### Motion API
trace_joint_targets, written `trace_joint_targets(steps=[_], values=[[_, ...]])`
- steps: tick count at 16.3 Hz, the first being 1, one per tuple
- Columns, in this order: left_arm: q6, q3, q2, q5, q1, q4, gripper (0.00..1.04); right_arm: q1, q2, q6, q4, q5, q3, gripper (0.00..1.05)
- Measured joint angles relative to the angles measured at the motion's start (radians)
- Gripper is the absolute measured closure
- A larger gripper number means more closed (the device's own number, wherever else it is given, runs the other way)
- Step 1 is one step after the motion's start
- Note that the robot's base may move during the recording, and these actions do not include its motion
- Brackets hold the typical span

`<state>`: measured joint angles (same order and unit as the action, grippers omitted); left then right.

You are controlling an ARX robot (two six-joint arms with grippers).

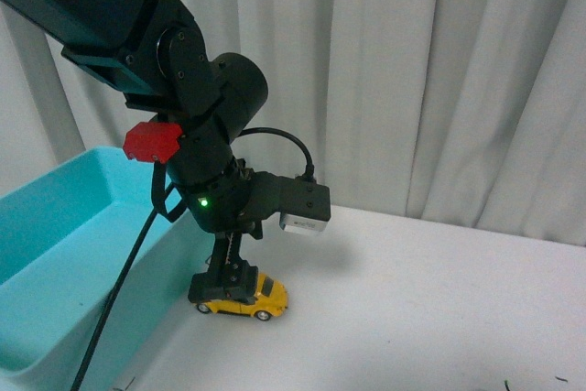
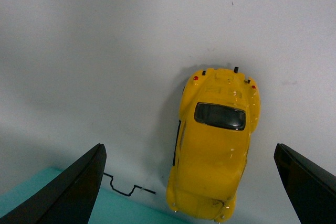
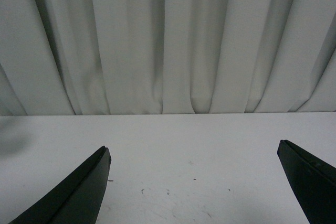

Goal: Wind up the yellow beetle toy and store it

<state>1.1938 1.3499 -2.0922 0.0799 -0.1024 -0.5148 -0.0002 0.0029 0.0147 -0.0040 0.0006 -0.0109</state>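
Glossy, rounded yellow beetle toy (image 2: pixel 212 150) under splayed left end effector (image 2: pixel 189 146), seemingly apart

White table (image 1: pixel 439 299) bears yellow beetle toy (image 1: pixel 261 298), just beside teal bin (image 1: pixel 55 217).

Soft, even light (faint shadows), slight blur.
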Motion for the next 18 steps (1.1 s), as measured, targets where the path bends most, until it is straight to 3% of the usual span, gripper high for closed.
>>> trace_joint_targets(steps=[12, 15, 17, 18], values=[[0.045, -0.026, -0.049, -0.023, 0.008, -0.005, 0.07, 0.0, 0.0, 0.0, 0.0, 0.0, 0.0, 0.07], [0.044, -0.024, -0.049, -0.026, 0.008, -0.012, 0.3, 0.0, 0.0, 0.0, 0.0, 0.0, 0.0, 0.07], [0.043, -0.016, -0.049, -0.019, 0.006, -0.024, 0.58, 0.0, 0.0, 0.0, 0.0, 0.0, 0.0, 0.07], [0.04, -0.01, -0.049, -0.016, 0.005, -0.031, 0.64, 0.0, 0.0, 0.0, 0.0, 0.0, 0.0, 0.07]])
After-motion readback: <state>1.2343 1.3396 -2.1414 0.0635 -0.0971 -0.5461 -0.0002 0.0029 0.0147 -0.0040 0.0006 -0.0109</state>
